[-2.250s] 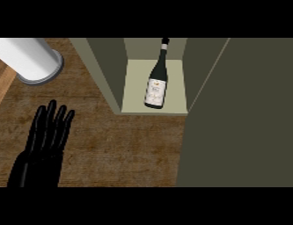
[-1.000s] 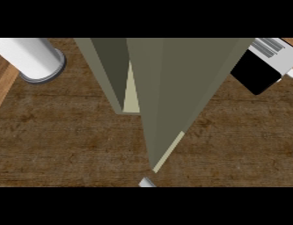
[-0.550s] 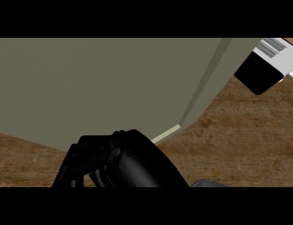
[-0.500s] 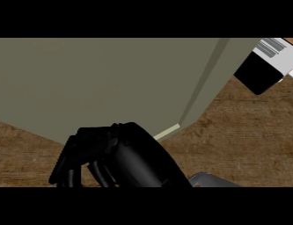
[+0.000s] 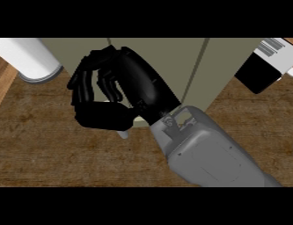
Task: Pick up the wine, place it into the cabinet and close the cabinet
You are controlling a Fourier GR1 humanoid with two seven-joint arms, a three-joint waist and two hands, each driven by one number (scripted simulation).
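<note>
Right robot hand (image 5: 119, 90), fingers curled and holding nothing, hangs before the cabinet (image 5: 174, 61).

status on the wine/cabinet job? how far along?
Looks nearly done. No wine bottle shows on the counter and no opening shows in the cabinet; its door looks shut or almost, so the bottle is presumably inside, hidden. In hand: the right hand is at the cabinet front, fingers curled, holding nothing visible. Left: confirm the door is fully shut, then pull the hand away.
</note>
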